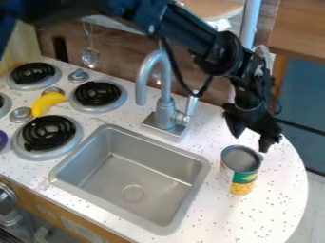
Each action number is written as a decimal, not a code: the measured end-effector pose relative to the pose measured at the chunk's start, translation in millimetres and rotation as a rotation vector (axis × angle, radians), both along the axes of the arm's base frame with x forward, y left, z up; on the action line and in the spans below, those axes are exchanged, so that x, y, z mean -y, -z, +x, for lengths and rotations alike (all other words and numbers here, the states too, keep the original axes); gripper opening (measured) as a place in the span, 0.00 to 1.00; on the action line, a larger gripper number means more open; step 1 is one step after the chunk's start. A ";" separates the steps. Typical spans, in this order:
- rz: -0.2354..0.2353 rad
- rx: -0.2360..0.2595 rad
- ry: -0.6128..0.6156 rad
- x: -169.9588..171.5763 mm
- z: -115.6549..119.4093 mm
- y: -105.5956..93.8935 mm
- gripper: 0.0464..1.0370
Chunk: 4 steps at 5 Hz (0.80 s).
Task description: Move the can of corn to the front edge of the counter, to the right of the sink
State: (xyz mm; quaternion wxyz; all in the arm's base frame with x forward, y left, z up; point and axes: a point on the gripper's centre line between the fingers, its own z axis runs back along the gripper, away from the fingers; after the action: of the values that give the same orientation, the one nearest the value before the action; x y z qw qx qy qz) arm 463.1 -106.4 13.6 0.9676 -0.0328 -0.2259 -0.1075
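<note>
Over the right-hand part of the speckled white surface (282, 192), the black gripper (250, 142) is held with its fingers (269, 138) apart, near the top of an upright can (242, 172) that is set beside the metal sink (130, 166), while a yellow banana (47, 102) is placed among the stove burners (98, 94).

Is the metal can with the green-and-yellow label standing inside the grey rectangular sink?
No, the can stands upright on the speckled white counter beside the sink, near the black two-finger gripper.
</note>
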 end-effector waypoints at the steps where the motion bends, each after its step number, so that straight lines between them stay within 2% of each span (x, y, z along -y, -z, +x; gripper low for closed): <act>1: 0.005 0.034 -0.014 -0.8 9.2 1.4 0.96; 3: 0.026 0.042 -0.007 12.7 13.7 15.0 0.96; 4: 0.035 0.027 -0.018 11.7 13.8 27.1 0.96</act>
State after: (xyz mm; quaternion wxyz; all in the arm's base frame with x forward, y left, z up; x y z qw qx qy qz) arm 476.8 -118.1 -13.5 0.9659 -0.0122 -0.2371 -0.1030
